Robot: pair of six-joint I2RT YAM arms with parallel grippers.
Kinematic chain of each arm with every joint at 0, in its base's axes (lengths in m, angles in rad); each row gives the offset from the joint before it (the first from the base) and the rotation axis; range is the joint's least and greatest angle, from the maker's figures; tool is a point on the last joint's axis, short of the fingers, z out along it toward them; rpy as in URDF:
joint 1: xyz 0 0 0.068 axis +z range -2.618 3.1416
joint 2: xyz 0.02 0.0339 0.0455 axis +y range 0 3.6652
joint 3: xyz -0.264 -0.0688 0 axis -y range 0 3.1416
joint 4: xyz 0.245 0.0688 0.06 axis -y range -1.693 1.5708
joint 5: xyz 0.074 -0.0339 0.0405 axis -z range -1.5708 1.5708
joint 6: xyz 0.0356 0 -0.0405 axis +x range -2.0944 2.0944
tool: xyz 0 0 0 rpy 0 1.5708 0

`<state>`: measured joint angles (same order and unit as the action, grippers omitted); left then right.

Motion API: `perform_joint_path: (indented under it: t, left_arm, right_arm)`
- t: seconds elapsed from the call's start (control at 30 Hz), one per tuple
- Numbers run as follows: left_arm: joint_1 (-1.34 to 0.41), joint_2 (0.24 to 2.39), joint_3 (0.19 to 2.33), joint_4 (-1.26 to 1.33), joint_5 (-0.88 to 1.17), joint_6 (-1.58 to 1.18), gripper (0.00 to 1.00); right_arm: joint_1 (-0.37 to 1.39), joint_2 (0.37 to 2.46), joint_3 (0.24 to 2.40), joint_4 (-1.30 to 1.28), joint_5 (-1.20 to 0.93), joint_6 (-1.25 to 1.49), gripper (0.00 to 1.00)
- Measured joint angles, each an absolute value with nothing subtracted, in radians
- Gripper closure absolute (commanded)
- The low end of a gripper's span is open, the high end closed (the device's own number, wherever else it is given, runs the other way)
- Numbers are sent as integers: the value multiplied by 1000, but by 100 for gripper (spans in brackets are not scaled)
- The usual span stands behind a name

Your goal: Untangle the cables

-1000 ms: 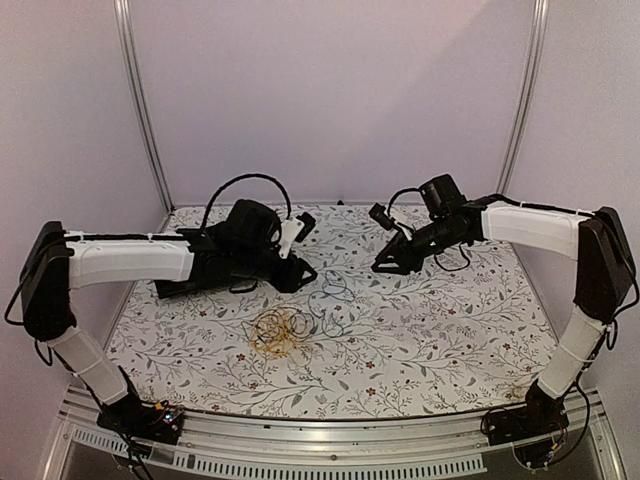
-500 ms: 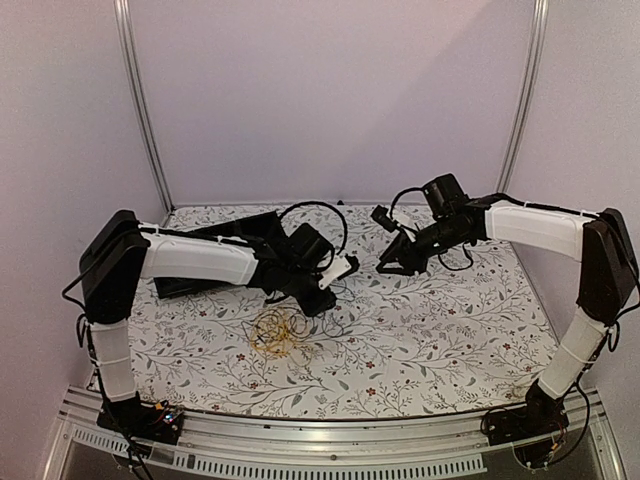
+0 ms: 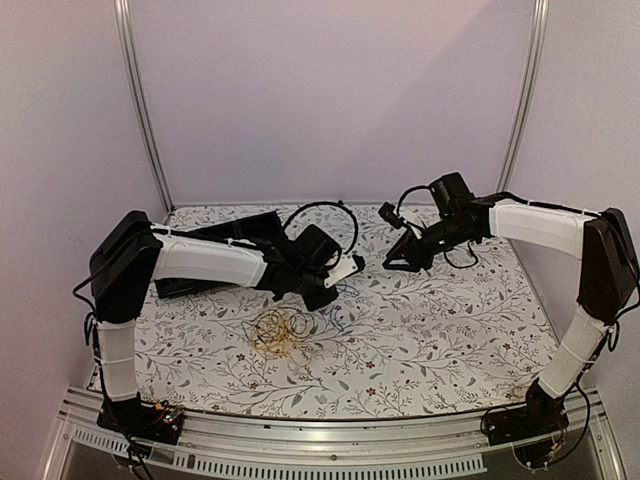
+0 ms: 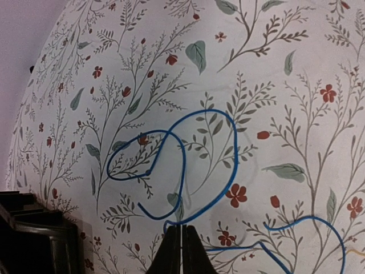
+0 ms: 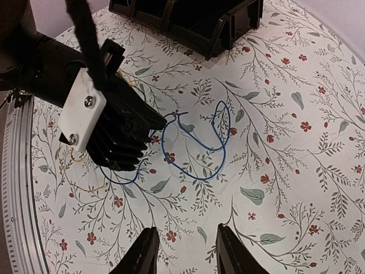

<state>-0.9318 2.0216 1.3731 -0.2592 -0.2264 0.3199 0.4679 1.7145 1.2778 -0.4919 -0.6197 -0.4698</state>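
Centrally in the left wrist view, the left gripper (image 4: 182,231) has its two fingers pressed together into a single point, and the blue cable (image 4: 183,171) runs into that point from both sides, pinched at the tips. From there the blue cable spreads outward over the table (image 4: 274,68) in two overlapping open loops, with a further strand trailing off to one side. In the right wrist view the same gripper tip meets the blue cable at the edge of its loops. Just beside, on the near side of the left gripper, the yellow cable (image 3: 278,332) lies in a small loose coil on the flowered cloth. The right gripper (image 5: 185,251) hangs above the table with its fingers spread and nothing between them. A black compartment tray (image 5: 194,20) sits at the far left of the table, behind the left arm.
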Motion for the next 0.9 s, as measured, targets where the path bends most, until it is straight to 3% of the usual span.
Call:
perform_joint_path:
  t: [0.33,0.4,0.53,0.9]
  left_arm:
    - [-902,1832,1277,-211,-234,249,99]
    - [-871,1750,1246,-195,-191,226,74]
    - [-809,1635,1205,-157,-96,224,59]
    - [-844,1926,1269,-210,-88,308,56]
  right_arm:
    - [432,1715,1278,-494,-619,-472,63]
    - [432,1715,1278,-494,-619,-472,63]
    - [432,1715,1278,-494,-619,-474,63]
    - [430,1715,1265,-486,-527,-508,63]
